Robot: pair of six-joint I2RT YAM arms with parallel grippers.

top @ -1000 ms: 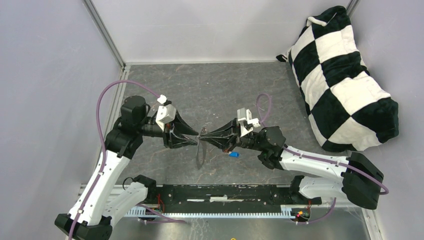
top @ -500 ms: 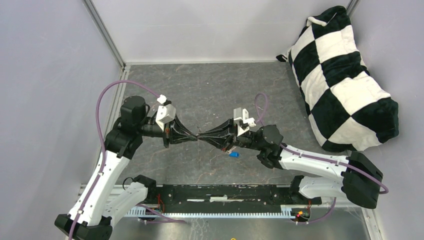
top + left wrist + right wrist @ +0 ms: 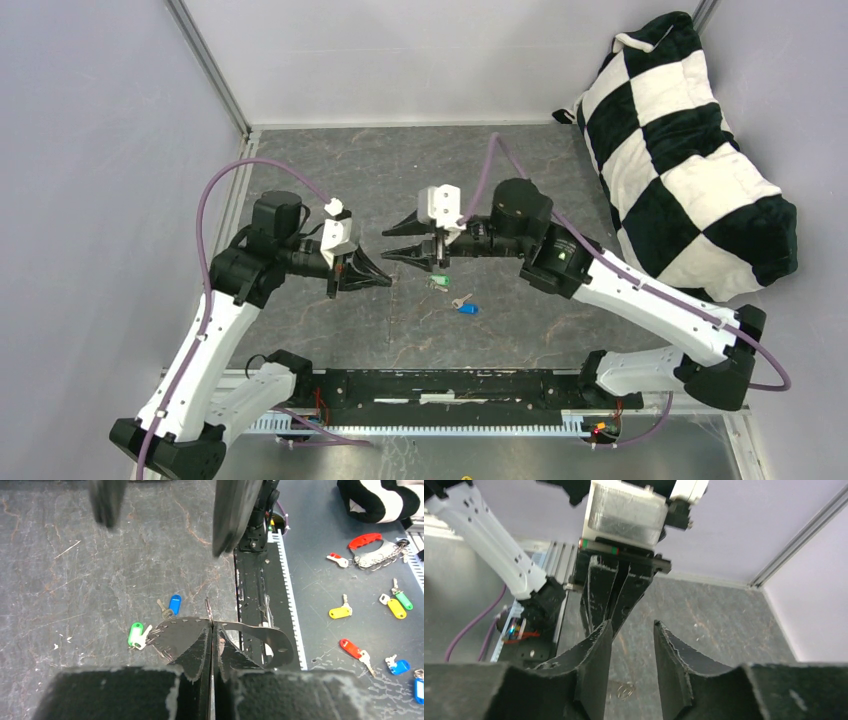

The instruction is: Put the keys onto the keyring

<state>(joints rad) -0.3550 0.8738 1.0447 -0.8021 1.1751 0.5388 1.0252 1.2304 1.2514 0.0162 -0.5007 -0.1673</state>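
Table top [image 3: 400,170] of dark grey stone look, matt, veined and finely scratched. Green key [image 3: 135,634] and blue key [image 3: 174,603]: glossy plastic heads, dull silver metal blades. Keyring [image 3: 208,611] of thin grey metal, faintly shiny. Fingers [image 3: 591,660] of the right gripper [image 3: 386,244] in matt black plastic, rough and scuffed along the edges. Cushion [image 3: 690,150] at far right in soft plush cloth, black and white. Walls [image 3: 100,150] smooth, matt, pale lilac. Arm shells [image 3: 640,300] of smooth white plastic.

setting: robotics lab | cues: panelled enclosure wall [image 3: 400,50], aluminium frame post [image 3: 208,65], mounting rail [image 3: 450,385]
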